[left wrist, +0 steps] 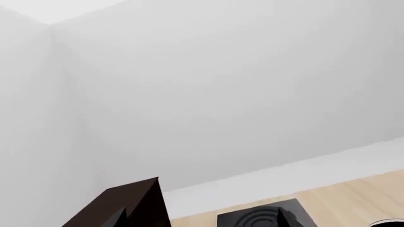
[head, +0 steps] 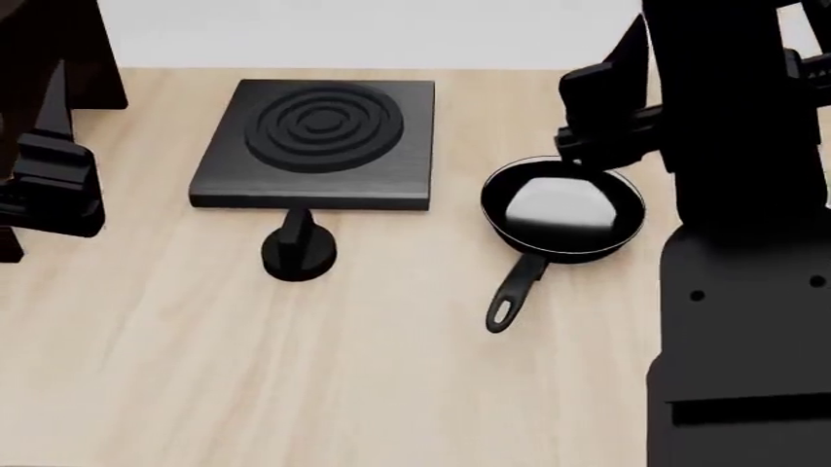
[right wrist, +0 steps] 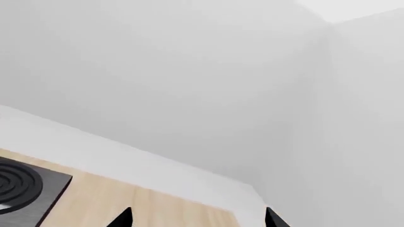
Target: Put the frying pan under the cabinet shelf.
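The small black frying pan (head: pixel 562 212), glossy inside, sits on the counter (head: pixel 389 379), handle toward the robot, beside the ringed stove plate (head: pixel 318 144) and a knob (head: pixel 299 248). The right pincer (head: pixel 600 125) hovers over its far rim, the left pincer (head: pixel 53 180) by the dark cabinet (head: pixel 53 49); how far either is open, I cannot tell.

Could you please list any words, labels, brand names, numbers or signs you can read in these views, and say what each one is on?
None: no text, number or sign can be read in any view.
The frying pan shows only a white glare.
The stove plate bears plain raised rings, no markings.
The small black knob, the wooden table and the dark cabinet are unlabelled.
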